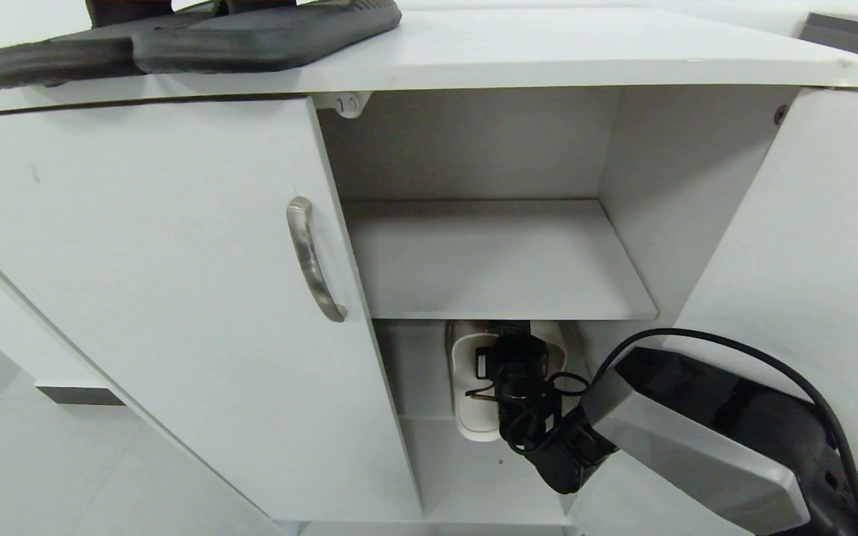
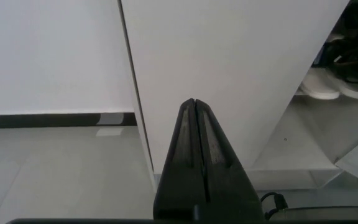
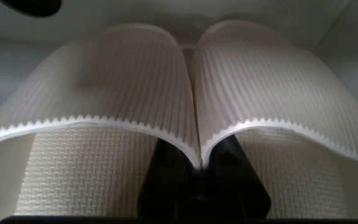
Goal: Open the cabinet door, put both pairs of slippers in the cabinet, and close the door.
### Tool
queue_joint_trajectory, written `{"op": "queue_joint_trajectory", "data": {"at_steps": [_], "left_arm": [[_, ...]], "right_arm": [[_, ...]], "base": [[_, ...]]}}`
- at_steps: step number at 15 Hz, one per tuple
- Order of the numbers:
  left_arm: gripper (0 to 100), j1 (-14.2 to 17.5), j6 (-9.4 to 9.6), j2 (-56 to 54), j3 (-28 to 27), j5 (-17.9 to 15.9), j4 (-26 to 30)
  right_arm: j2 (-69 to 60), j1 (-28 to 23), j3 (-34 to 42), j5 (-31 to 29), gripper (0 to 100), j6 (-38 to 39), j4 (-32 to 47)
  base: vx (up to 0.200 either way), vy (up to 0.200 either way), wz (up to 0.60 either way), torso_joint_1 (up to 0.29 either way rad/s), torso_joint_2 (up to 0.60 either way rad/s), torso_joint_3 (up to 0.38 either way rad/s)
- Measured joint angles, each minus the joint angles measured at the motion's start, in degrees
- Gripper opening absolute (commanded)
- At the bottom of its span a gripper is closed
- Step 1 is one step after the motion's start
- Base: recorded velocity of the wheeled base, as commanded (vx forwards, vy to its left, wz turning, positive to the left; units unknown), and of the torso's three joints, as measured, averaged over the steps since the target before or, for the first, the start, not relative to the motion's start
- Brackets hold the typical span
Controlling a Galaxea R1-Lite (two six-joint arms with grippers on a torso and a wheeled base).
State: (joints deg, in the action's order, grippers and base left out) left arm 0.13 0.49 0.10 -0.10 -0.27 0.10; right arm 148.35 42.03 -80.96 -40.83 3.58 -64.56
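Because the two white slippers [image 1: 468, 387] travel as one, the right gripper [image 1: 507, 346] pinches their touching inner edges between nearly closed fingers [image 3: 166, 186]. It holds the pair low inside the cabinet [image 1: 585, 52], at six o'clock beneath the smooth shelf [image 1: 496, 260]. Their straps look like soft, ribbed foam with scalloped rims. The black slippers [image 1: 198, 41], matte and thick-soled, lie on the cabinet top at eleven o'clock. The left gripper [image 2: 195, 143] hangs pressed shut and empty by the closed door [image 1: 138, 298].
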Motion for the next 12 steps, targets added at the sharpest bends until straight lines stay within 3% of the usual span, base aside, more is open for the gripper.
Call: {"op": "queue_joint_trajectory", "data": {"at_steps": [4, 5, 8, 12], "left_arm": [[0, 0.1, -0.02, 0.0, 0.0, 0.0, 0.0], [0, 0.0, -0.11, 0.0, 0.0, 0.0, 0.0], [0, 0.0, -0.22, 0.0, 0.0, -0.1, 0.0], [0, 0.0, -0.22, 0.0, 0.0, -0.1, 0.0]], "right_arm": [[3.1, -1.1, -6.4, 0.9, 0, 0.0, 2.9], [3.7, -1.0, -7.0, 0.9, 100, 0.0, 3.0], [4.2, -1.1, -5.9, 0.9, 100, -0.6, 2.4], [1.9, -0.3, 2.9, 2.1, 100, -4.4, -7.7]], "base": [[0.0, 0.0, 0.0, 0.0, 0.0, 0.0], [0.0, 0.0, 0.0, 0.0, 0.0, 0.0], [0.0, 0.0, 0.0, 0.0, 0.0, 0.0], [0.0, 0.0, 0.0, 0.0, 0.0, 0.0]]}}
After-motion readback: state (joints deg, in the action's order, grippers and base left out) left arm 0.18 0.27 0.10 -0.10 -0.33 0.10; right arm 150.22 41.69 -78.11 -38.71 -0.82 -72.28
